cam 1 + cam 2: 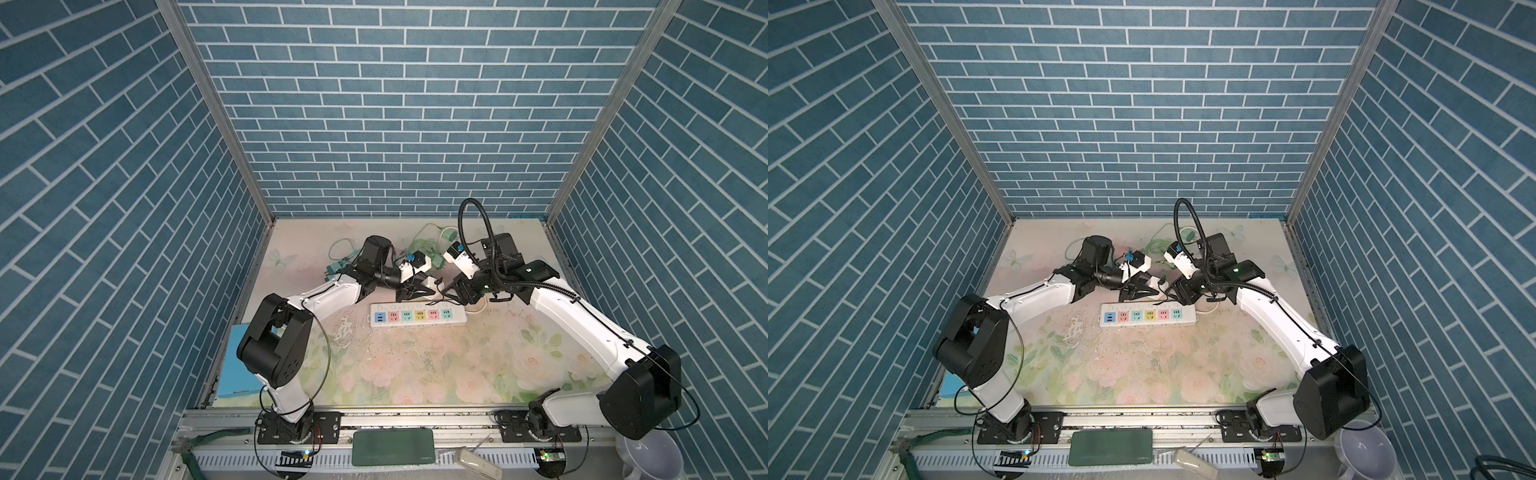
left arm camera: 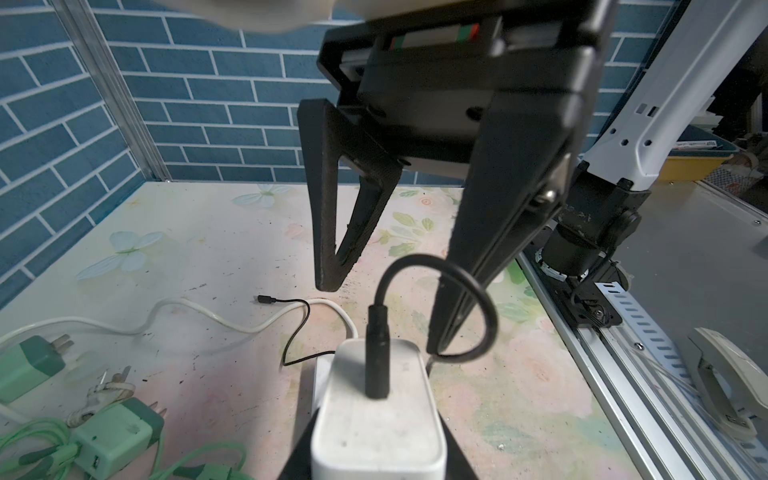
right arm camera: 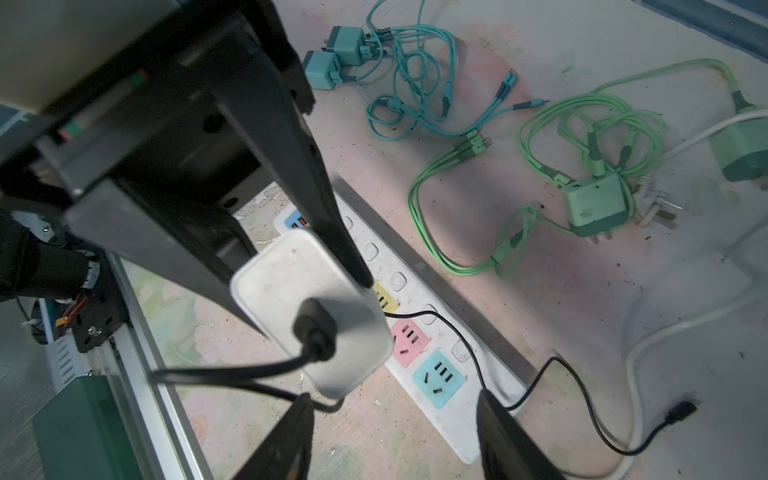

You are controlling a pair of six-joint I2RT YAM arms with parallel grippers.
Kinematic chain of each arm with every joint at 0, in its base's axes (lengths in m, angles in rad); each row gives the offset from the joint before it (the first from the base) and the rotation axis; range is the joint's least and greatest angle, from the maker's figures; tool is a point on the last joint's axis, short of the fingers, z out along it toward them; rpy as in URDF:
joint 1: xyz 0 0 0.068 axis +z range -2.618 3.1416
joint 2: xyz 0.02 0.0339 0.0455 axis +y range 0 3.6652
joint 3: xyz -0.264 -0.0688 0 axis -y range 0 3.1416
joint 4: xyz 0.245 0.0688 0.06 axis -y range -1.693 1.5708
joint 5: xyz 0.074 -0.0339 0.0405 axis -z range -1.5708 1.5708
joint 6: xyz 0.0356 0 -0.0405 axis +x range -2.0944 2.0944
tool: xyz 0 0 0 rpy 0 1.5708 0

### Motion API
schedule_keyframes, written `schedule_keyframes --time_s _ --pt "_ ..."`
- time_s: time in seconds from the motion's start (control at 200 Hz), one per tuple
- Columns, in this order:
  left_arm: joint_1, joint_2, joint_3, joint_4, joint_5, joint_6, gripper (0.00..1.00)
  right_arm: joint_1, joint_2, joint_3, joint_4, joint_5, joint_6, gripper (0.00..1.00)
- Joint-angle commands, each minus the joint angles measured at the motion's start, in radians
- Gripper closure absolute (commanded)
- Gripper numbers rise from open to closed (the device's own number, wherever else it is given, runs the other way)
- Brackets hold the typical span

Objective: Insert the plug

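A white plug block (image 1: 429,285) (image 1: 1154,282) with a black cable in its top is held off the table by my left gripper (image 1: 422,292) (image 1: 1142,291), which is shut on its sides. In the left wrist view the plug (image 2: 376,415) fills the lower middle. The white power strip (image 1: 417,316) (image 1: 1148,316) with coloured sockets lies just in front of it. In the right wrist view the plug (image 3: 291,270) hangs over the strip (image 3: 419,286) near the yellow socket. My right gripper (image 1: 451,291) (image 3: 395,436) stands open beside the plug, and the cable (image 2: 490,324) loops past one finger.
Green and teal chargers with tangled cables (image 3: 594,203) (image 3: 340,54) lie behind the strip. The strip's white cord (image 3: 640,353) curves off to the right. The black cable's free end (image 3: 681,409) rests on the mat. A blue box (image 1: 237,361) sits at the left edge.
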Motion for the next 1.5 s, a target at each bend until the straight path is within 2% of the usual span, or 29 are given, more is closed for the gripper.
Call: schedule_keyframes --time_s 0.0,0.44,0.595,0.875,1.125,1.495 --pt "-0.003 0.017 0.044 -0.058 0.042 0.045 1.00 0.007 -0.033 0.032 -0.008 -0.073 -0.062 0.38" --pt "-0.002 0.010 0.045 -0.050 0.079 0.028 1.00 0.041 0.038 0.089 -0.027 -0.052 -0.092 0.40" --pt "0.001 -0.001 0.033 -0.053 0.071 0.040 1.00 0.041 -0.003 0.064 -0.025 -0.015 -0.088 0.40" --pt "0.018 -0.011 0.031 -0.065 0.091 0.049 1.00 0.041 0.009 0.054 -0.018 -0.007 -0.083 0.41" --pt "0.038 -0.032 0.024 -0.069 0.106 0.046 1.00 0.040 -0.013 0.036 -0.033 0.056 -0.082 0.41" --pt "0.036 -0.031 0.021 -0.030 0.114 0.007 1.00 0.041 0.044 0.066 0.013 0.046 -0.078 0.42"
